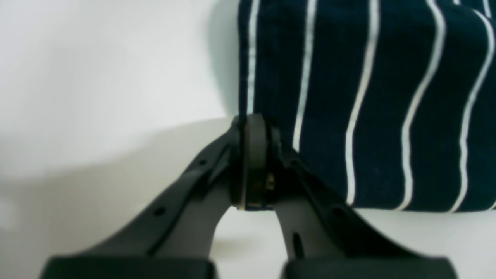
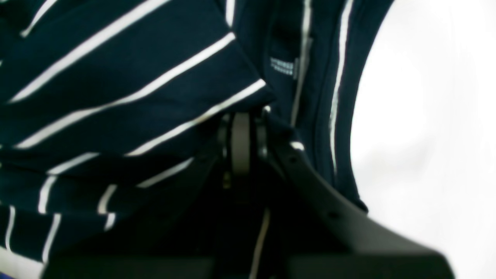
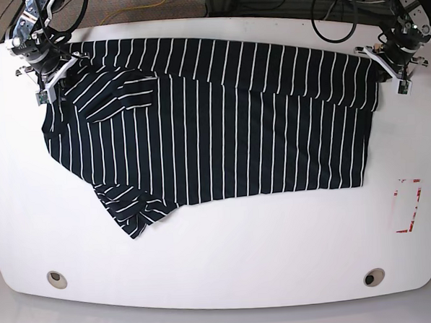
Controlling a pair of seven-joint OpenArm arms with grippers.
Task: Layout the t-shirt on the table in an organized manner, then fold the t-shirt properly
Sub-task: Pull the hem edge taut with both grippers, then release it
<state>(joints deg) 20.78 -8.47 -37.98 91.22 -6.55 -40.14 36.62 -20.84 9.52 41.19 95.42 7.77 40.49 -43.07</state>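
The black t-shirt [image 3: 228,132] with thin white stripes lies spread over the middle of the white table [image 3: 221,262]. Its far edge is folded over in a band, and a sleeve is bunched at the front left [image 3: 135,209]. My left gripper [image 3: 384,64] is at the shirt's far right corner. In the left wrist view it [image 1: 254,120] is shut on the edge of the t-shirt [image 1: 368,97]. My right gripper [image 3: 52,77] is at the far left corner. In the right wrist view it [image 2: 240,116] is shut in the folds of the t-shirt [image 2: 116,97].
A red-marked rectangle [image 3: 408,206] lies on the table at the right. Two metal-ringed holes sit near the front edge, one left [image 3: 56,279] and one right [image 3: 374,277]. Cables [image 3: 338,10] hang behind the far edge.
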